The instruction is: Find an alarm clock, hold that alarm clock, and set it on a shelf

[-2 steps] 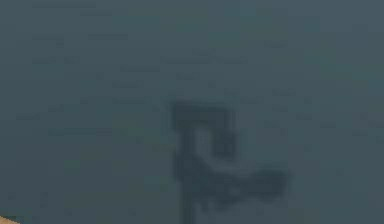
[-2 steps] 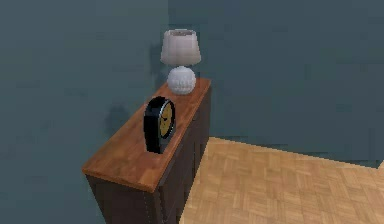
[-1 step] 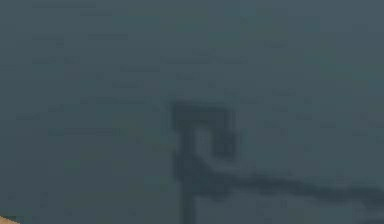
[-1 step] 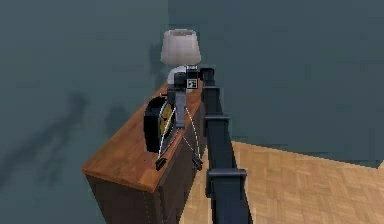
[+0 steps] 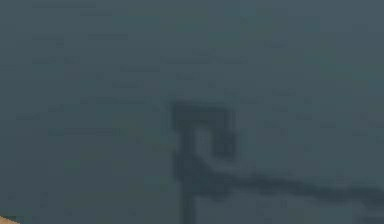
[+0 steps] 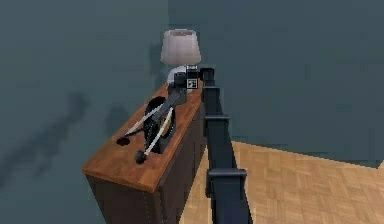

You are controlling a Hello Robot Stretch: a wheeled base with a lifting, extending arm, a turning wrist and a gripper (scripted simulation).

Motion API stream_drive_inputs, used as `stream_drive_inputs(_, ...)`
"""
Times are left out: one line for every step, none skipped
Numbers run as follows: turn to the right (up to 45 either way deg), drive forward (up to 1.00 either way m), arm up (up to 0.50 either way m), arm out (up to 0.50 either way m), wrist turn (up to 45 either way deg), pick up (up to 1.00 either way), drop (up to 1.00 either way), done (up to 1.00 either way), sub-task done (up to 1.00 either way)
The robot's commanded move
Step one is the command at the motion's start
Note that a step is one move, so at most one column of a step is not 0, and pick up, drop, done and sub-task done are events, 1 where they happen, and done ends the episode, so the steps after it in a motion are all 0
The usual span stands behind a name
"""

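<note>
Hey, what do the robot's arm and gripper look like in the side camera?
The arm is a dark square bar in stepped segments. At its far end sit white squares with black marks. The gripper has a dark body and two thin pale fingers.

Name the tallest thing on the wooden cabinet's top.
The lamp with the pale shade, at the cabinet's far end. It rises well above the top, while the small dark thing near the left edge is the tip of a gripper finger.

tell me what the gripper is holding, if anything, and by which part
Nothing: the gripper shows open against the wooden cabinet top, with nothing between its fingers.
</note>
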Motion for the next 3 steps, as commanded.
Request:
stream_drive_inputs(0.0, 0.0, 0.0, 0.0, 45.0, 0.0, 0.0, 0.0, 0.0)
stream_drive_inputs(0.0, 0.0, 0.0, 0.0, 45.0, 0.0, 0.0, 0.0, 0.0)
stream_drive_inputs(0.0, 0.0, 0.0, 0.0, 6.0, 0.0, 0.0, 0.0, 0.0)
